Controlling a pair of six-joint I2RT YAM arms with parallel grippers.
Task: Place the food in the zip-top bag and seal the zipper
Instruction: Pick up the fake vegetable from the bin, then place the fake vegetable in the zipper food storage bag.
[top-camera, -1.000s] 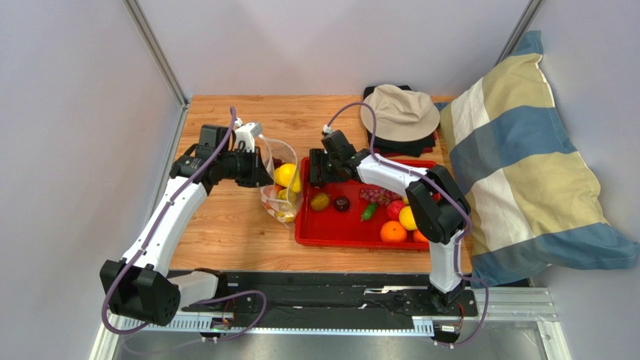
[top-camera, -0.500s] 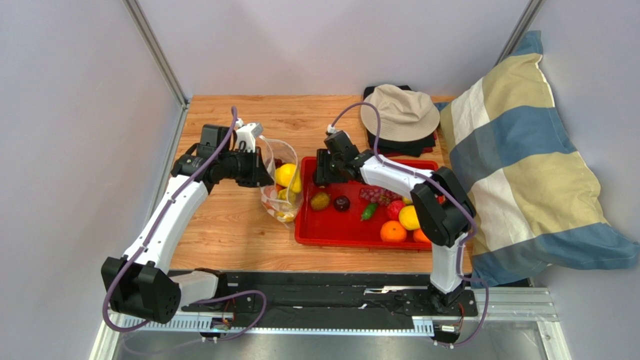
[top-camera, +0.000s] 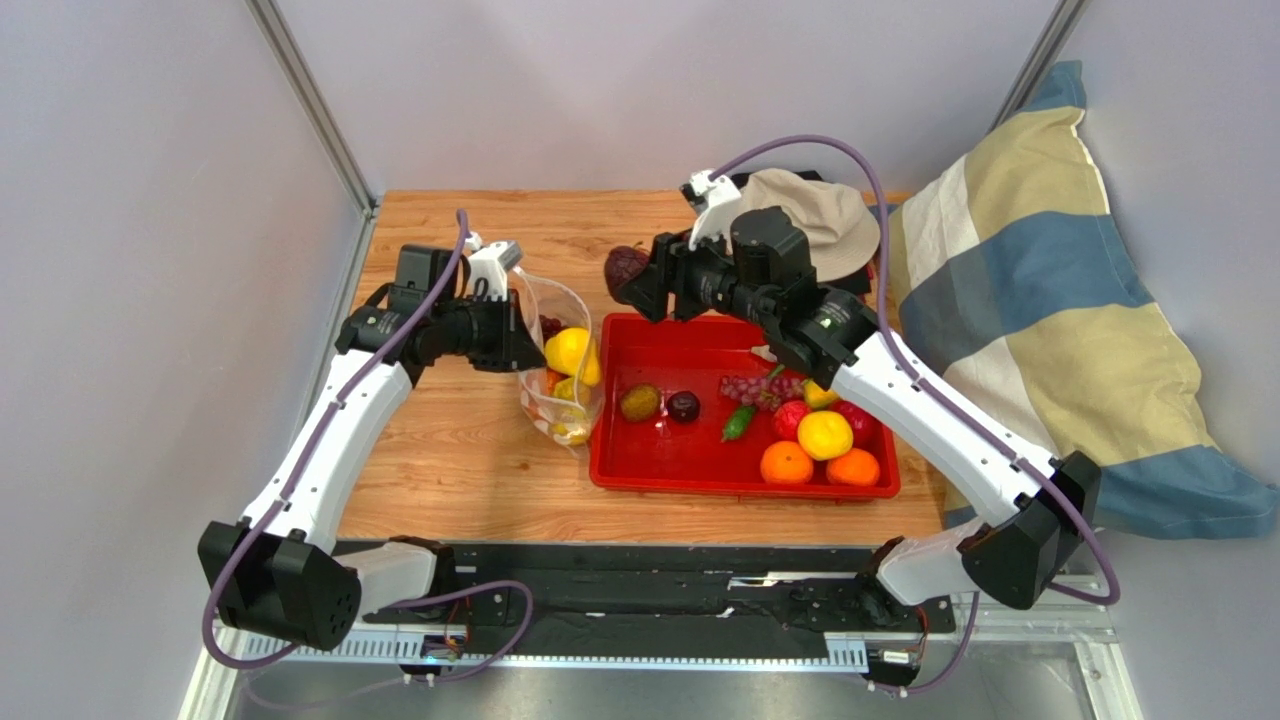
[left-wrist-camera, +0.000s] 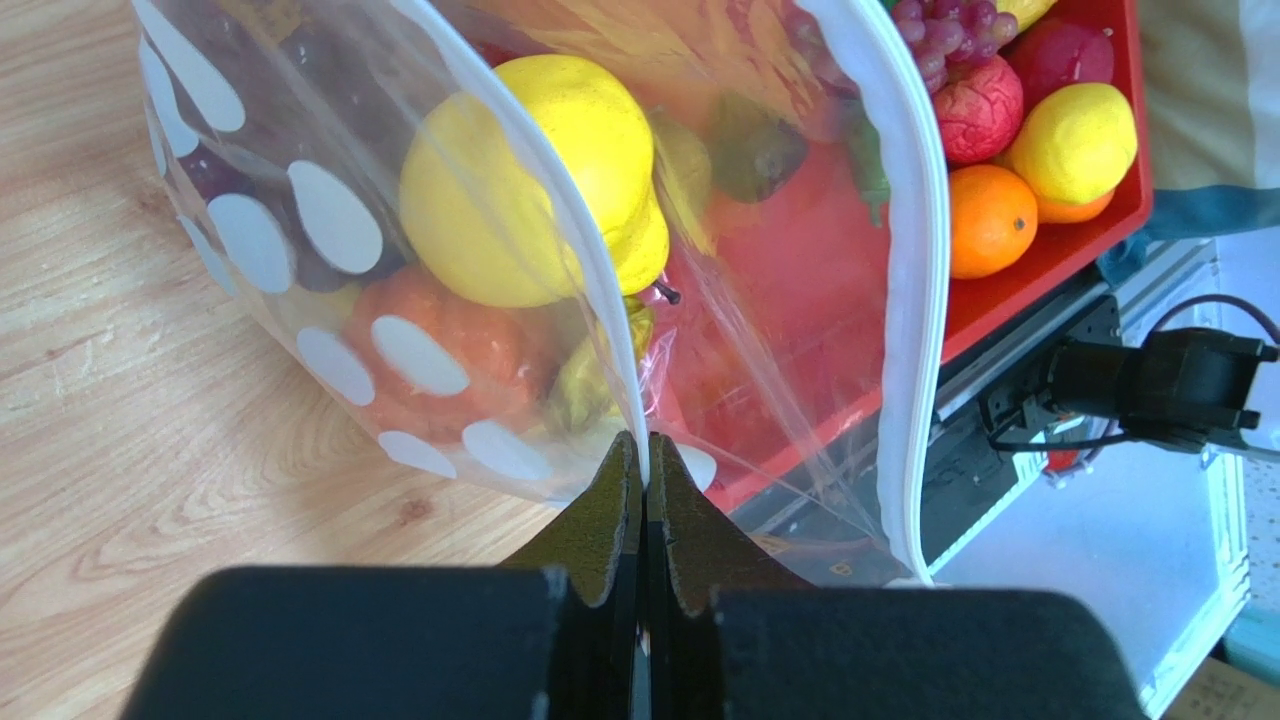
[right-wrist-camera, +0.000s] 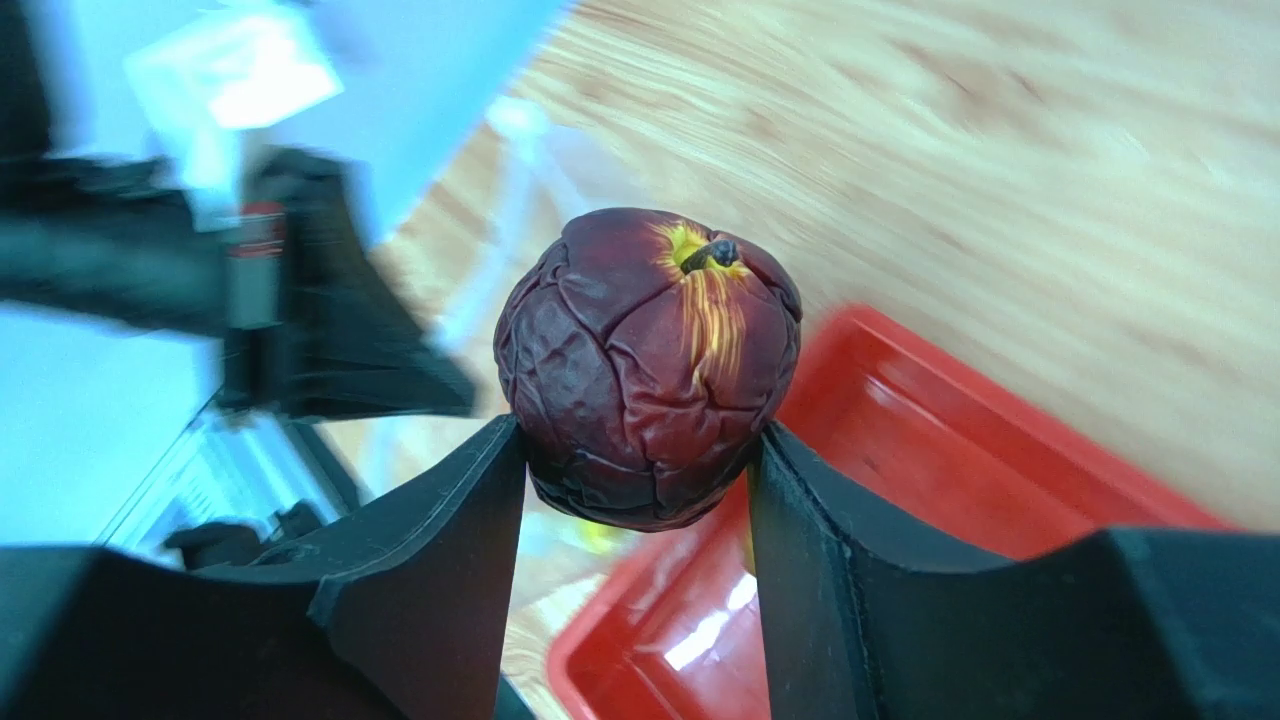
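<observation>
We are partway through the loading. The left gripper (left-wrist-camera: 643, 477) is clenched on the rim of the zip-top bag (left-wrist-camera: 301, 225), holding its mouth open just beside the red tray (top-camera: 661, 468). The zipper (left-wrist-camera: 917, 300) gapes unsealed. Inside the bag we see a large yellow fruit (left-wrist-camera: 526, 180) and an orange fruit (left-wrist-camera: 436, 353); there may be more beneath, but the plastic blurs them.

The right gripper (right-wrist-camera: 643, 450) grasps a wrinkled dark red fruit (right-wrist-camera: 646, 345) between both fingers, raised off the tray's far left corner, near the bag but not over its mouth as far as the top view lets us judge.

Left in the tray are a greenish fruit (top-camera: 642, 402), a dark plum (top-camera: 684, 407), grapes (top-camera: 747, 390), a green pepper (top-camera: 736, 425) and a cluster of orange, yellow and red fruits (top-camera: 812, 443). So we judge most of the food is yet to go in, and the sealing has not begun.
</observation>
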